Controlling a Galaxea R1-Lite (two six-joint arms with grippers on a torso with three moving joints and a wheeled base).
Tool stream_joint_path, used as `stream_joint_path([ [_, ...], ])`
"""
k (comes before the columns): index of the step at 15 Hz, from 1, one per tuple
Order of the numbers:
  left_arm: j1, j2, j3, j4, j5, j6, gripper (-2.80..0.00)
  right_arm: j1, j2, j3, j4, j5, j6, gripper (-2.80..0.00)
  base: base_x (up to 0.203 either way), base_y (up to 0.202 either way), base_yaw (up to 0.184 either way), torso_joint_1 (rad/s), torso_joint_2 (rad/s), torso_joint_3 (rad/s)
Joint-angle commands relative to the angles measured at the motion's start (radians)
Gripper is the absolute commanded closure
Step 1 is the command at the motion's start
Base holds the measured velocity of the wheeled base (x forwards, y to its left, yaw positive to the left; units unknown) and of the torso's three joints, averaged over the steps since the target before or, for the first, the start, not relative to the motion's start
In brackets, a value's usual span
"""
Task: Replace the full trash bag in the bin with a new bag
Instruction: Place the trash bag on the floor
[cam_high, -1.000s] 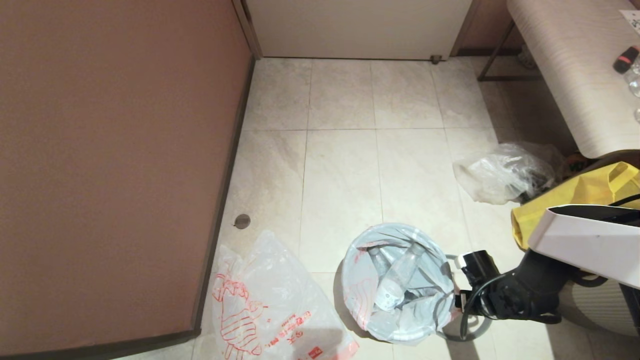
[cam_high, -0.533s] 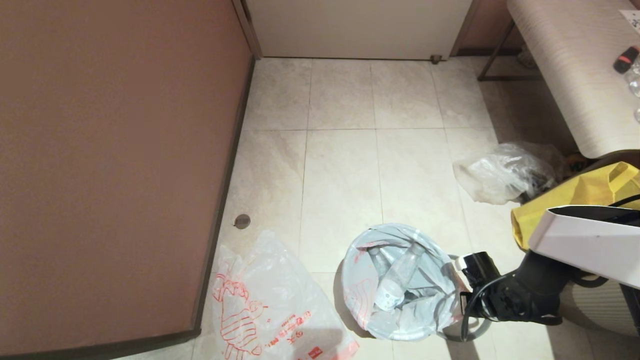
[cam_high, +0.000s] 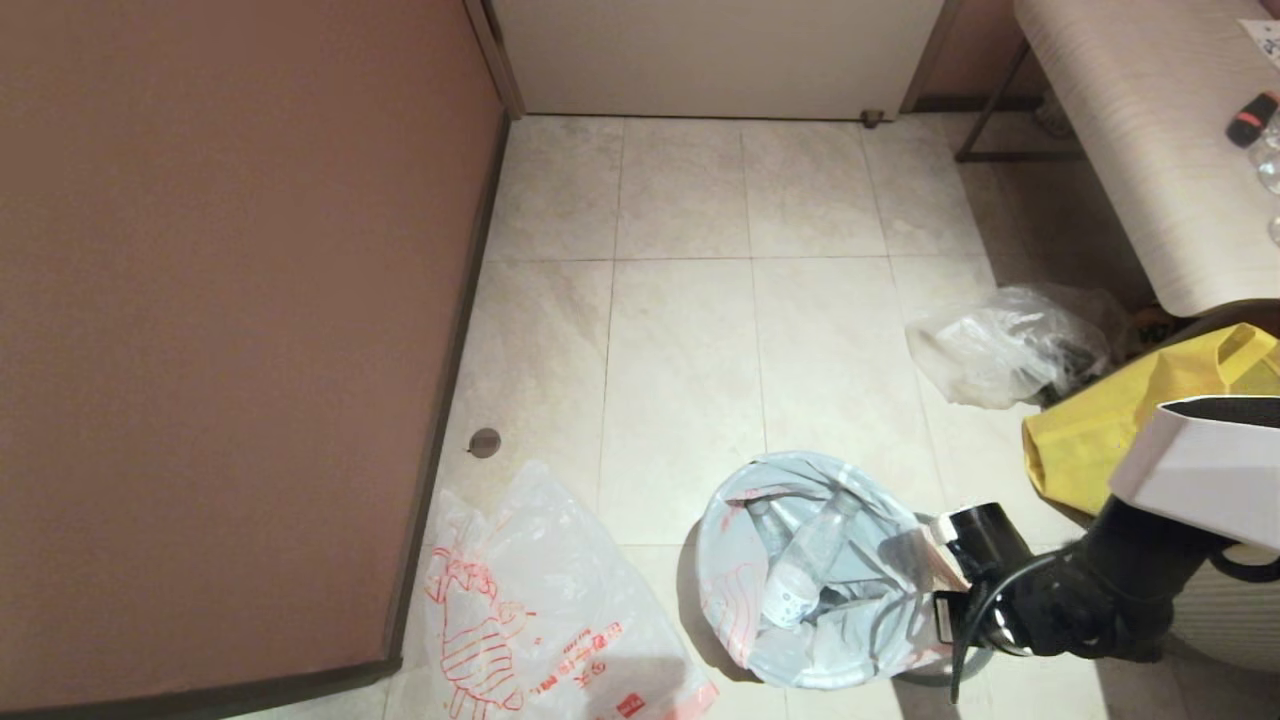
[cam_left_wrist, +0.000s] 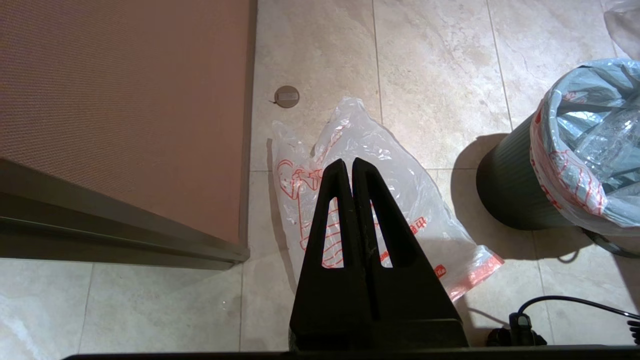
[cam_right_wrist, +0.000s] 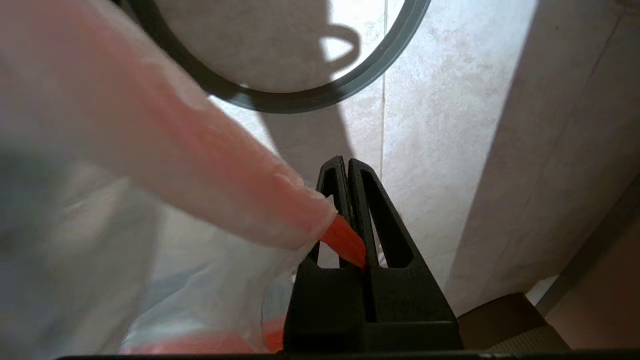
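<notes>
The bin (cam_left_wrist: 505, 190) stands on the floor tiles, lined with the full trash bag (cam_high: 810, 560), which holds clear plastic bottles. My right gripper (cam_high: 935, 590) is at the bin's right edge, shut on the bag's orange-red hem (cam_right_wrist: 342, 240), which is drawn out toward it. The grey ring rim (cam_right_wrist: 300, 100) lies loose on the floor beside the bin. Left of the bin, the new bag (cam_high: 540, 610) lies flat on the tiles. My left gripper (cam_left_wrist: 348, 162) hangs above it, shut and empty; the head view does not show it.
A brown wall panel (cam_high: 230, 330) runs along the left with a floor drain (cam_high: 484, 442) near its base. At the right are a clear unprinted bag (cam_high: 1010, 345), a yellow tote (cam_high: 1110, 430) and a table (cam_high: 1150, 130). A black cable (cam_left_wrist: 570, 300) lies by the bin.
My right arm has shut its gripper on the hem and risen a little. The bin and its bag have shifted slightly right with it. The new bag has not moved.
</notes>
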Motion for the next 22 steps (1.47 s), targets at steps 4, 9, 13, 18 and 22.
stream_joint_path([
  [4,0.001,0.000,0.000,0.000,0.000,-0.001,0.00,0.013,-0.226,0.017,0.130,0.073,0.010,0.00,0.000,0.000,0.000,0.000,0.00,0.000],
  [9,0.001,0.000,0.000,0.000,0.000,-0.001,0.00,0.086,-0.391,0.004,0.248,0.156,0.042,0.00,0.000,0.000,0.000,0.000,0.00,0.000],
  [13,0.001,0.000,0.000,0.000,0.000,-0.001,0.00,0.152,-0.517,0.001,0.337,0.158,0.044,0.00,0.000,0.000,0.000,0.000,0.00,0.000],
  [18,0.001,0.000,0.000,0.000,0.000,-0.001,0.00,0.194,-0.523,0.008,0.346,0.228,0.047,0.00,0.000,0.000,0.000,0.000,0.00,0.000],
  [22,0.001,0.000,0.000,0.000,0.000,-0.001,0.00,0.205,-0.465,-0.025,0.341,0.348,0.044,0.00,0.000,0.000,0.000,0.000,0.00,0.000],
])
